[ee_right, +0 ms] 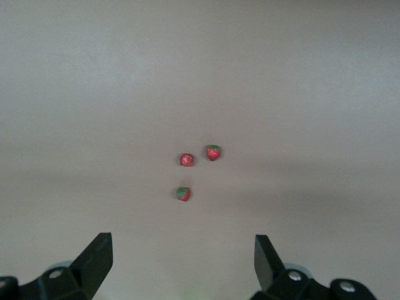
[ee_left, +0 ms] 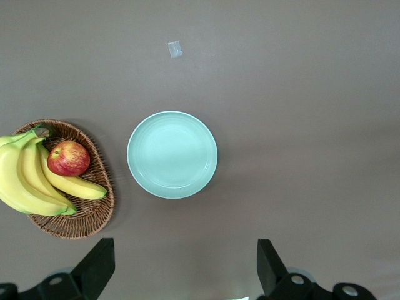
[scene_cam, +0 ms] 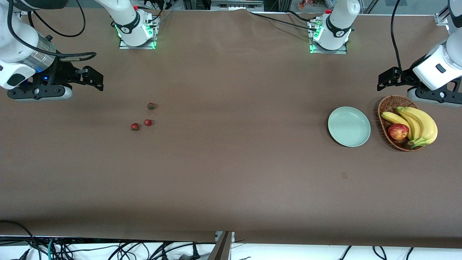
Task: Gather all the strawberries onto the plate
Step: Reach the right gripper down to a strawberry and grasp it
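Three small red strawberries (scene_cam: 151, 106) (scene_cam: 147, 122) (scene_cam: 135, 126) lie close together on the brown table toward the right arm's end. They also show in the right wrist view (ee_right: 182, 194) (ee_right: 187, 160) (ee_right: 213, 152). The pale mint-green plate (scene_cam: 349, 126) lies empty toward the left arm's end and also shows in the left wrist view (ee_left: 172, 154). My right gripper (scene_cam: 95, 80) (ee_right: 183, 259) is open and empty, up over the table beside the strawberries. My left gripper (scene_cam: 386, 80) (ee_left: 184, 262) is open and empty, up over the table beside the basket and plate.
A brown wicker basket (scene_cam: 382, 108) (ee_left: 94, 219) stands beside the plate toward the left arm's end, holding bananas (scene_cam: 420, 124) (ee_left: 25, 181) and a red-yellow apple (scene_cam: 398, 131) (ee_left: 69, 158). A small pale mark (scene_cam: 344, 176) (ee_left: 175, 49) lies on the table nearer the front camera than the plate.
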### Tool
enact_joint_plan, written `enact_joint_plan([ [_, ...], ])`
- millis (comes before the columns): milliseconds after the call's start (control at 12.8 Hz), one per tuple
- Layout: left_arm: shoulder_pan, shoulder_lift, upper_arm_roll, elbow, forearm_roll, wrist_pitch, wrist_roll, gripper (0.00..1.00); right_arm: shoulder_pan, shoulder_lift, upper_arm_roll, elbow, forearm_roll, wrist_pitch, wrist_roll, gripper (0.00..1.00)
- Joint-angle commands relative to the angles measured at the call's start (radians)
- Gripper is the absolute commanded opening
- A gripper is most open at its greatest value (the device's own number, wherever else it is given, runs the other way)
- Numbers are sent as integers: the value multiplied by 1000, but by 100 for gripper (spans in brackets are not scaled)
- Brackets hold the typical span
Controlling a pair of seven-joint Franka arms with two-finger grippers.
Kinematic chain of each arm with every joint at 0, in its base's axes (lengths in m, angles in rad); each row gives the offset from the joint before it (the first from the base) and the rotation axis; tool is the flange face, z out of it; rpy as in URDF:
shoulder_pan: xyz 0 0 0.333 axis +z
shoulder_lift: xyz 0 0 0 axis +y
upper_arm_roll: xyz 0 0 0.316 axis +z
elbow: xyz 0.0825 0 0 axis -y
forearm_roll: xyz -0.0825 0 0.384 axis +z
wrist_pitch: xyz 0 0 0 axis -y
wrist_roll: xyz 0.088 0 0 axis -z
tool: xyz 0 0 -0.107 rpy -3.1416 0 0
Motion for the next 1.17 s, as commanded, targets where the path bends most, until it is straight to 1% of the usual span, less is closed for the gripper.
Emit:
enact_joint_plan([
  [0,-19,-16,22,-9,-18,8,-6,100,-7,5,6,18,-1,-4,-13,100],
  [469,-19,-11,19,-11,-18,8,-29,100,-7,9,8,12,-1,-1,-13,100],
  [625,-19,-10,19,-11,-18,6,-28,100,-6,20,8,-49,-1,12,-13,100],
  [781,-19,-8,18,-11,-18,6,-28,100,-1,29,12,-184,7,142,-12,100],
  [938,-16,-8,19,-11,-18,6,-28,100,9,34,12,-371,7,361,-10,100],
  [1016,-16,-4,18,-11,-18,5,-28,100,11,56,12,-429,9,449,6,100],
  [1094,-15,4,21,-8,-18,3,-25,100,12,95,12,-460,9,512,13,100],
])
